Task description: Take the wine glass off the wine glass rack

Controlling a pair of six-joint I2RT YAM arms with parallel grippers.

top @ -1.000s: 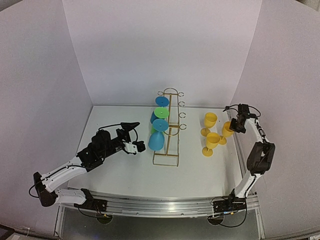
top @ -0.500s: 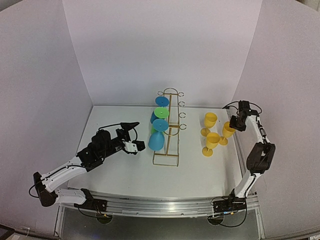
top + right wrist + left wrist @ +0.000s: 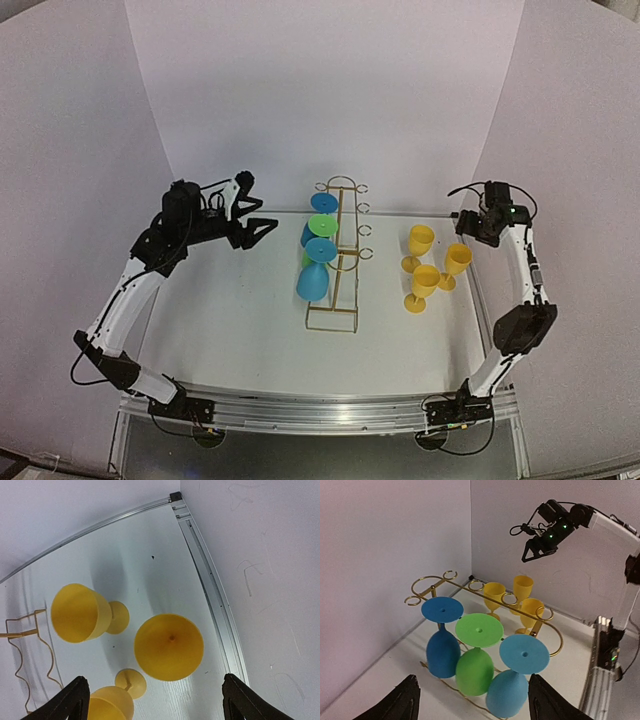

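The gold wire wine glass rack stands mid-table. Three wine glasses hang upside down on its left side: dark blue, green and light blue. My left gripper is raised to the left of the rack's upper part, open and empty, apart from the glasses; its black fingertips frame the three hanging glasses in the left wrist view. My right gripper hovers open above a yellow glass that stands upright on the table, touching nothing.
Two more yellow glasses stand right of the rack. White walls close in the back and both sides. A metal rail runs along the table's right edge.
My right gripper opened, let go of the yellow glass and lifted away. My left arm rose from low beside the light blue glass to high at the rack's left.
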